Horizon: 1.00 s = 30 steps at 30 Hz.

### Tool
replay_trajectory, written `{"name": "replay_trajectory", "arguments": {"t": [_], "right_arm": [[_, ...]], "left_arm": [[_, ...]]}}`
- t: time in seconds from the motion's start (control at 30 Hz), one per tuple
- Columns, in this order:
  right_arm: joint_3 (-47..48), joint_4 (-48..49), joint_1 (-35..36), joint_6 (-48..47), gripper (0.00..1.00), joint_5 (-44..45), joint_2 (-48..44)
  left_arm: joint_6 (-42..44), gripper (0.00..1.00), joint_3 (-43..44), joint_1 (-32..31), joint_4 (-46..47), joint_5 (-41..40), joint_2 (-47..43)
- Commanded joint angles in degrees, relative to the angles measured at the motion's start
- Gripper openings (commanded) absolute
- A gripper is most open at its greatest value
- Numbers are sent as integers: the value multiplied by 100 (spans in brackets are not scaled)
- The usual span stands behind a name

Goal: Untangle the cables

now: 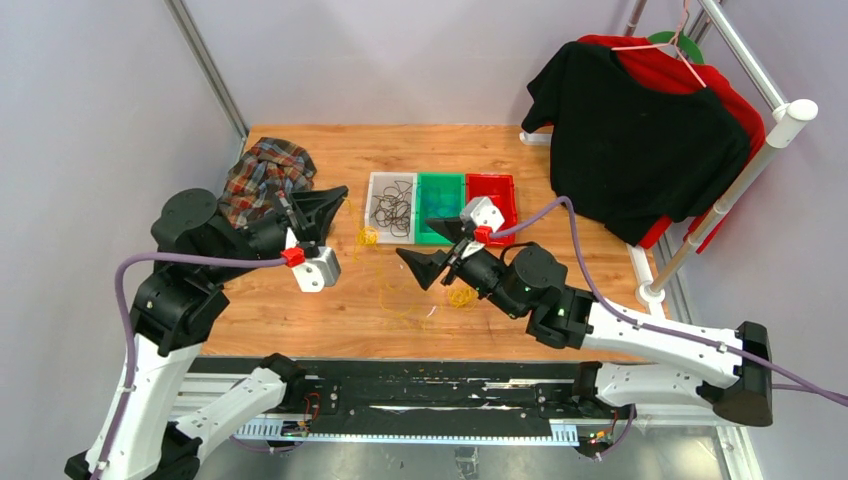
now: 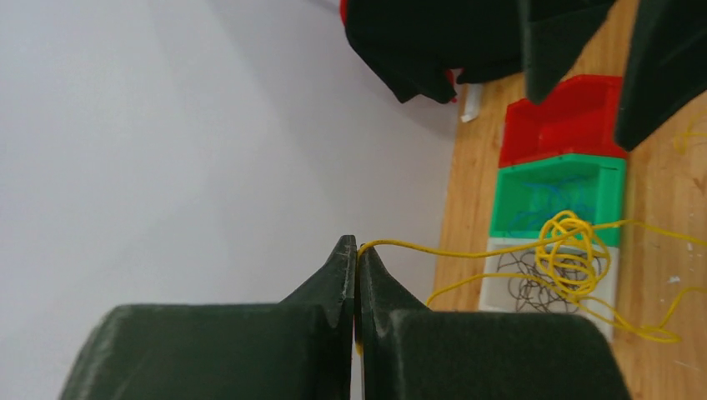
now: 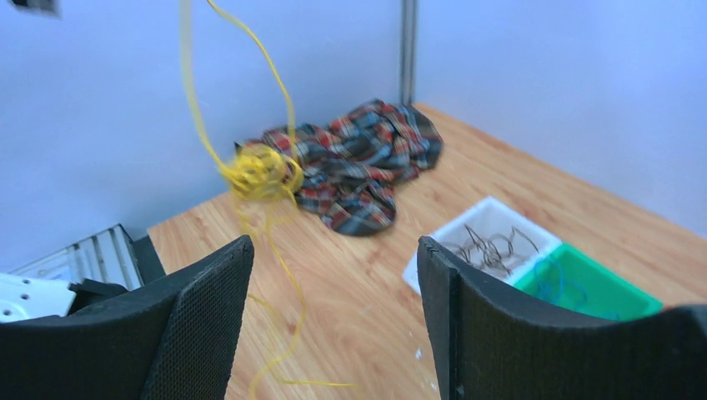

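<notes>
**Cables: dark and blue binned, the yellow knot left to do**

Cables in dark brown lie in the white bin, and blue ones lie in the green bin. I see nothing in the red bin, and I take it to be meant for the yellow. By that reckoning two colours are sorted and the third is hardly begun.

My left pincer is clenched on one yellow cable. A tight yellow knot hangs from it above the counter, with loose ends trailing down to the wood. My right pincer is released with nothing between its jaws. It sits near the knot, on the bin side. More yellow lies loose on the counter close to my right arm.

For room, the middle and near part of the counter is bare wood, and I judge that the best place to draw the knot apart. The wall is close on my left, so a pull that way would be short. The cloth sits just behind my left pincer, and the bins are just beyond the knot. The shirts on their rack take up the far right corner, well clear of the work. I would pull low towards the near edge, so the strands stay clear of the bin rims.
</notes>
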Motion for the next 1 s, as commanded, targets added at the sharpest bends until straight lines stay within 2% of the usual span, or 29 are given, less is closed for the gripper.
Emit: {"name": "replay_trajectory", "arguments": {"t": [0.0, 0.23, 0.43, 0.7, 0.83, 0.97], "right_arm": [[721, -32, 31, -387, 72, -804, 380], [1423, 334, 69, -398, 73, -1604, 1129], [1868, 327, 88, -297, 73, -1641, 1648], [1982, 621, 92, -410, 43, -634, 2060], [1658, 810, 84, -475, 26, -142, 2031], [1257, 1136, 84, -491, 17, 309, 1951]], "left_arm": [[-99, 0, -250, -29, -27, 244, -189], [-282, 0, -425, -31, -34, 283, -282], [-336, 0, -459, -30, -27, 226, -313], [-559, 0, -438, -29, -34, 264, -376], [-515, 0, -274, -33, -191, 261, -368], [-668, 0, -64, -29, -213, 389, -343]]}}
